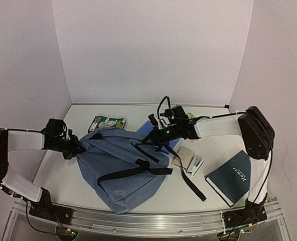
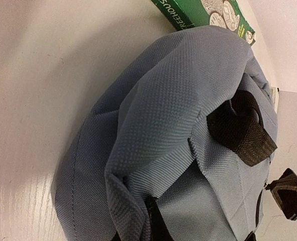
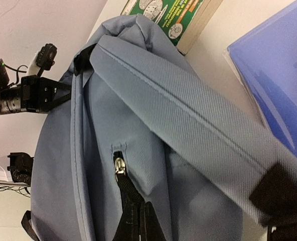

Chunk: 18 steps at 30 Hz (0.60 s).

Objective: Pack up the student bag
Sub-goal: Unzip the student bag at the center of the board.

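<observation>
The student bag point(image 1: 121, 168), slate-blue with black straps, lies flat at centre-left of the table. My left gripper point(image 1: 77, 146) is shut on a fold of the bag's fabric point(image 2: 133, 201) at its left edge. The fingers are mostly hidden at the bottom of the left wrist view. My right gripper point(image 1: 157, 136) is at the bag's far right corner, shut on the black pull tab point(image 3: 133, 211) that hangs from the silver zip slider point(image 3: 119, 165). The zip looks closed at that end. A padded blue shoulder strap point(image 3: 188, 120) runs across beside it.
A green book point(image 1: 107, 122) lies behind the bag, and a blue folder point(image 1: 149, 126) lies under my right arm. A small tan card and a white stapler-like item point(image 1: 191, 163) sit right of the bag. A dark teal book point(image 1: 230, 176) lies at front right. White walls enclose the table.
</observation>
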Tool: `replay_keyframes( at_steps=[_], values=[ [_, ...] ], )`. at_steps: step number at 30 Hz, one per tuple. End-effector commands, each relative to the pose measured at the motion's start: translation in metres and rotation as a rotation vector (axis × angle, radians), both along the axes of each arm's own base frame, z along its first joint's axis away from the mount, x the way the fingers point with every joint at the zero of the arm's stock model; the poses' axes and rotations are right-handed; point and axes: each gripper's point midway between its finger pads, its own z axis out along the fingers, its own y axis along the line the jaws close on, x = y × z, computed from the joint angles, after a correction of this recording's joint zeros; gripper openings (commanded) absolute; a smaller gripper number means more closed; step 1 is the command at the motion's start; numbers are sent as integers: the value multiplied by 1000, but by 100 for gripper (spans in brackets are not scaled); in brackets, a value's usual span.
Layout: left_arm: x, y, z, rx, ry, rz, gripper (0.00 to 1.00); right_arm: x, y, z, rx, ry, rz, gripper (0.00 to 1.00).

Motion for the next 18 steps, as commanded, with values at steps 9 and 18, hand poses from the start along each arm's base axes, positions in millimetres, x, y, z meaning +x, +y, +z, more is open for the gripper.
replay_keyframes(
  at_steps=[9,18],
  values=[
    [30,26,12,73,-20,49,0,-96,-40,34,-35,-45,14,0],
    [49,21,18,68,-66,-18,0,-163,-61,19,-81,46,26,0]
  ],
)
